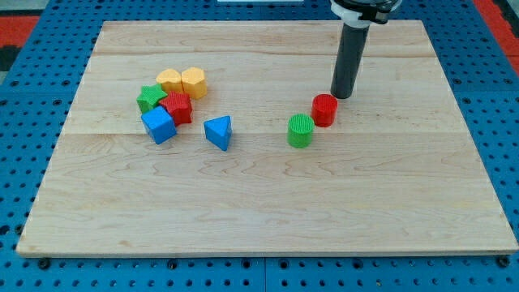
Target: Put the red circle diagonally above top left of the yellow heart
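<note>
The red circle (324, 109) stands right of the board's middle, touching or nearly touching the green circle (301, 130) at its lower left. The yellow heart (169, 80) sits in the cluster at the view's left, next to a yellow hexagon (194, 83). My tip (341, 96) is on the board just up and right of the red circle, very close to it; contact cannot be told.
In the left cluster a green star (150, 98), a red block (177, 106) and a blue cube (158, 125) press together below the yellow blocks. A blue triangle (218, 132) lies apart to their right. The wooden board (268, 211) has a blue pegboard around it.
</note>
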Controlling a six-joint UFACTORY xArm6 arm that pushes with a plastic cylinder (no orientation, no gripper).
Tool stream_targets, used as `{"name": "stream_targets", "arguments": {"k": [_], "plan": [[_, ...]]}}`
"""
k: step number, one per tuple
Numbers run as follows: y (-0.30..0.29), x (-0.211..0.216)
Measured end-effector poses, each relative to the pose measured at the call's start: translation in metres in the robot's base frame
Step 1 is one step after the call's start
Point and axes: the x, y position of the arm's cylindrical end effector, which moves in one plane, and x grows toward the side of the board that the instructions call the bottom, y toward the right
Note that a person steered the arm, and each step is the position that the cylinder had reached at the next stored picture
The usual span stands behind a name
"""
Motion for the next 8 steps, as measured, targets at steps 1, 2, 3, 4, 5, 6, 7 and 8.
{"name": "stream_targets", "arguments": {"k": [1,2,3,4,5,6,7,8], "plan": [[0.002,-0.010],[0.000,-0.017],[0.014,0.001],[-0.026,0.067],[-0.111,0.028],[-0.193,-0.042],[-0.210,-0.057],[-0.206,-0.080]]}}
